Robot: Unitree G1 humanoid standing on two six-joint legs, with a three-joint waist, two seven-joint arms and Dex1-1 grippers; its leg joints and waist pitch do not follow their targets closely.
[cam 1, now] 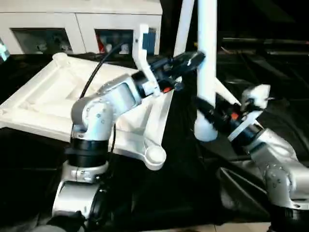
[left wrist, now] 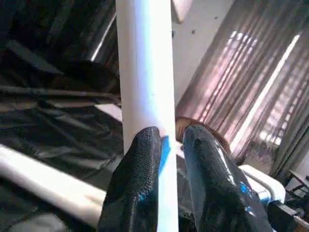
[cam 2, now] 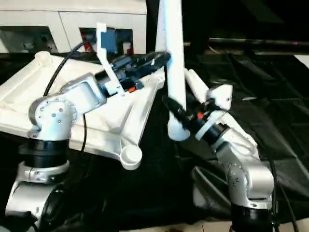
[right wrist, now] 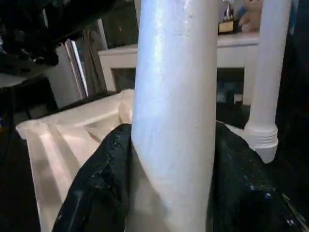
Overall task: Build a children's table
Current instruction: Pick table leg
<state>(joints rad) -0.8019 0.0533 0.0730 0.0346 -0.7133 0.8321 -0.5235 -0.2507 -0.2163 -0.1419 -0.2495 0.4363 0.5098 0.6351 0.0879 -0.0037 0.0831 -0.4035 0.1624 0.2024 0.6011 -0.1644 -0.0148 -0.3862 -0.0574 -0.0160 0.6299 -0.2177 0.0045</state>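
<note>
The white table top (cam 1: 43, 96) lies underside up on the left, its ribs showing and a round corner socket (cam 1: 155, 155) nearest me. One white leg (cam 1: 206, 38) stands upright to its right, thick end down, just above the black cover. My right gripper (cam 1: 206, 113) is shut around this leg's lower part, with a black finger (right wrist: 101, 183) on each side. My left gripper (cam 1: 190, 60) reaches across the top and is slightly open at the same leg higher up, not gripping it. A second leg (cam 1: 183, 24) slants up behind. Another leg (cam 2: 195, 82) lies beside my right arm.
A black sheet (cam 1: 193, 193) covers the work surface under and around the parts. White cabinets (cam 1: 82, 24) with open shelves line the back. My left forearm (cam 1: 111, 99) crosses over the table top's right edge.
</note>
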